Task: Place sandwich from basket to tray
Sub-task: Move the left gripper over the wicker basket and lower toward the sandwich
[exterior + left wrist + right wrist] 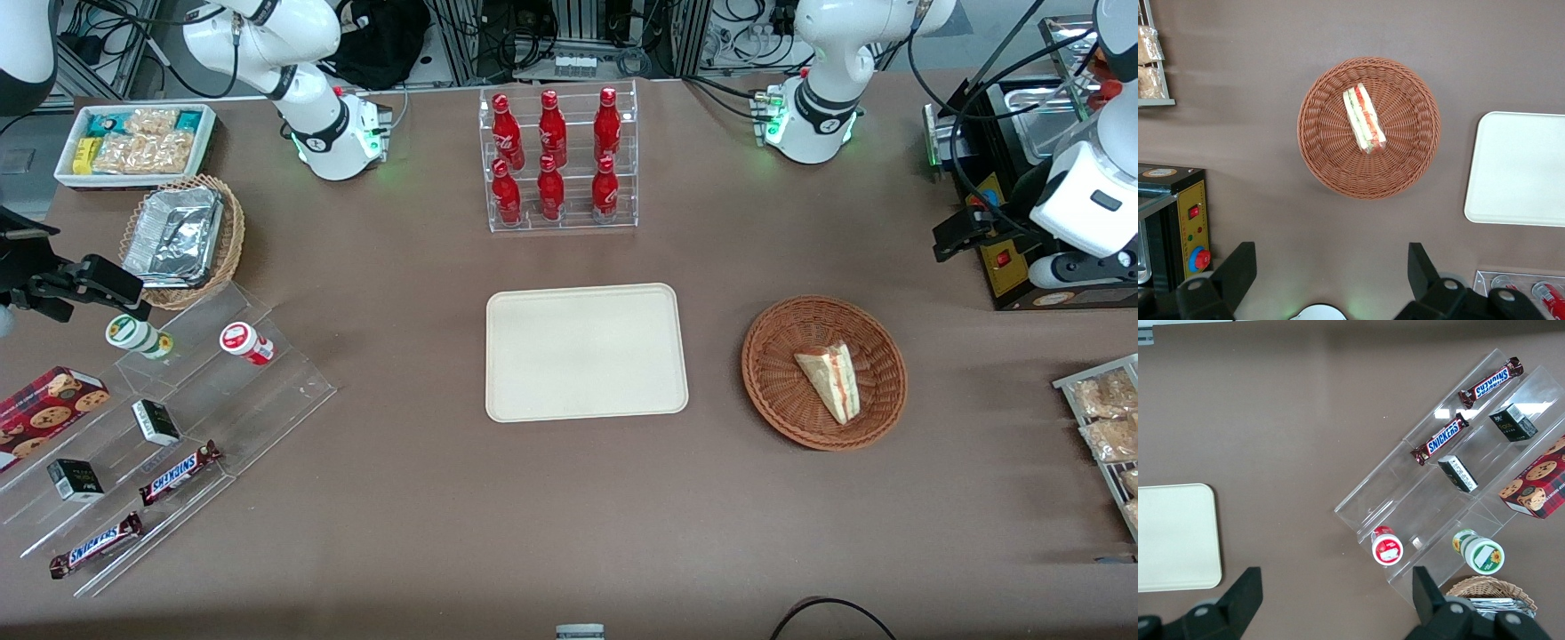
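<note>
Lying on its side we see the sandwich (1364, 119) in the basket (1318, 143), tray (533, 391) beside it bare, our gripper (1331, 270) high above the table near the basket, fingers spread wide, holding nothing

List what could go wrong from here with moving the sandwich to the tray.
1. The gripper is open, up off the table, not yet over the basket; a skewed descent could catch the woven wall.
2. The sandwich is a layered wedge lying on its side; a pinch may squash it or split the layers.
3. The light basket may slide or lift along.
</note>
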